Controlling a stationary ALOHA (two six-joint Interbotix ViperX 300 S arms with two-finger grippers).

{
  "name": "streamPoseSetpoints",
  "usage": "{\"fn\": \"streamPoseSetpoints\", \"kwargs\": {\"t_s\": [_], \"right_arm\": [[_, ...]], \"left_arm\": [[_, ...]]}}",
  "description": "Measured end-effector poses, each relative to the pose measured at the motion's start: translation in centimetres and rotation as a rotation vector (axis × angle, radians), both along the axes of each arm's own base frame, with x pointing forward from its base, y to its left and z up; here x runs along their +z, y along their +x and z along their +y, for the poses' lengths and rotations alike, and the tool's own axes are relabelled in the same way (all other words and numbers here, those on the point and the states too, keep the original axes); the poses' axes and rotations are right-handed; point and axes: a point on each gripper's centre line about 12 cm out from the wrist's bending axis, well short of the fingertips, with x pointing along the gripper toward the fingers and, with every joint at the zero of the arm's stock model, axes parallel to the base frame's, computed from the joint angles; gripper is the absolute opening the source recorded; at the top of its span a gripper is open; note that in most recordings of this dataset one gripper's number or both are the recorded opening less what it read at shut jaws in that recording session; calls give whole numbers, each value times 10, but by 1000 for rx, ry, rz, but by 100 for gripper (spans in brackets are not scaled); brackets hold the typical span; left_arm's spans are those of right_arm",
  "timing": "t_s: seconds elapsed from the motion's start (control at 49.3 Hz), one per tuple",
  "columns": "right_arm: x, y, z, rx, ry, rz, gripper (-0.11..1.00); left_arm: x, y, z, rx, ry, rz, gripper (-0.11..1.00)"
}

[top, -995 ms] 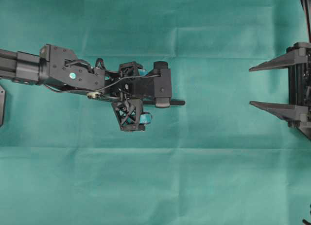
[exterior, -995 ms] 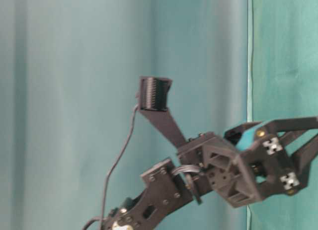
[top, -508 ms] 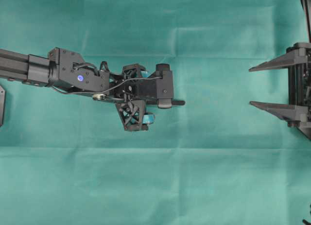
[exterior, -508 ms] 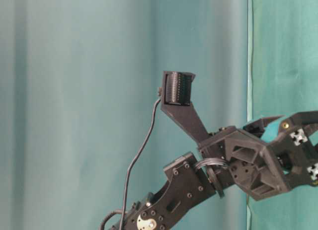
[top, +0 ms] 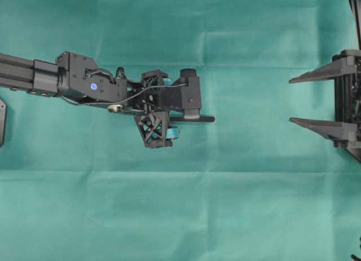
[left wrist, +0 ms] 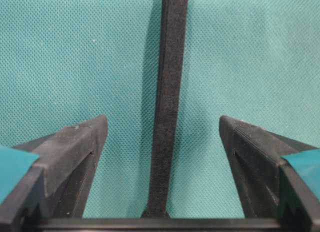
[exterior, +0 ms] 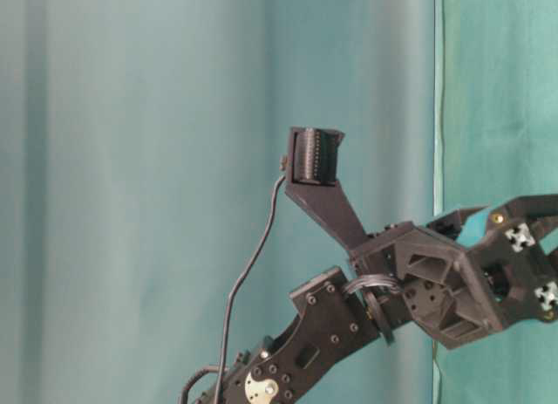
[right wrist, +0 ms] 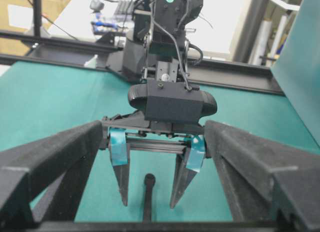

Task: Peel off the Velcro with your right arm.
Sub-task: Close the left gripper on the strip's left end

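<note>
Plainly left pincer [left wrist: 162, 137] wide open, straddling Velcro [left wrist: 167, 101], untouched.

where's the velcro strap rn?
The thin black Velcro strap lies flat on the green cloth, left of centre in the overhead view, between the open teal-taped fingers of the left gripper, untouched.

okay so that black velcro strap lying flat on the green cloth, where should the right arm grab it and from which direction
Probably the free rounded end of the Velcro, which pokes out past the left gripper toward the right gripper. The strap lies flat and thin between the left gripper's open fingers, so the right gripper, open and well clear, would likely come straight along the strap's line, low, and pinch the upper layer at that tip.
</note>
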Motion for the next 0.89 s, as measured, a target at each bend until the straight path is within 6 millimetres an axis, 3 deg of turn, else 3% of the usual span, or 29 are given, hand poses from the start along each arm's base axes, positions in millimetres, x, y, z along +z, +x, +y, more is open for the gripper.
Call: {"fn": "streamPoseSetpoints", "kwargs": {"t_s": [0.406,0.487,0.629,0.711,0.893], "right_arm": [[-2,-1,0,2,0,5,68],[-2,0,0,2,0,5,68],[-2,0,0,2,0,5,68],[-2,-1,0,2,0,5,68],[-2,-1,0,2,0,5,68]], "left_arm": [[-6,-2,0,1,-2,15,84],[-7,-2,0,1,-2,17,71],[-8,-3,0,6,-5,20,30],[-8,-3,0,2,-2,21,12],[-8,-4,0,4,-4,24,10]]}}
